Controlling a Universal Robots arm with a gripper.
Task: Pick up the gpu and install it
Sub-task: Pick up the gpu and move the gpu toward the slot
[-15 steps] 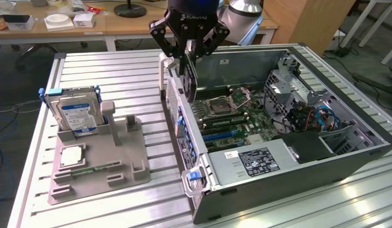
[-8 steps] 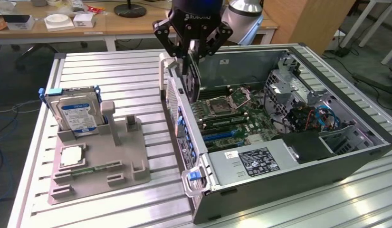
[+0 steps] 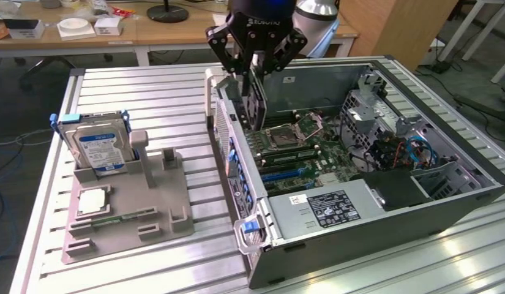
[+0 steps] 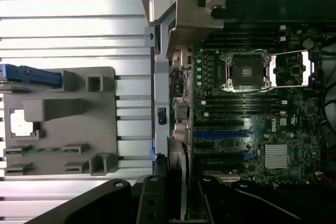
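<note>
Dark gpu (image 3: 252, 104) upright over case (image 3: 415, 214)

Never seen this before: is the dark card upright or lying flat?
Upright: the card hangs on edge, clamped in the gripper.

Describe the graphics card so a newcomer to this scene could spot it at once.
Find the open grey computer case on the slatted metal table. At its side nearest the grey parts holder, the black gripper grips a thin, flat, dark card, the gpu, held upright. Unlike the boxy silver hard drive, it is slim and dark.
</note>
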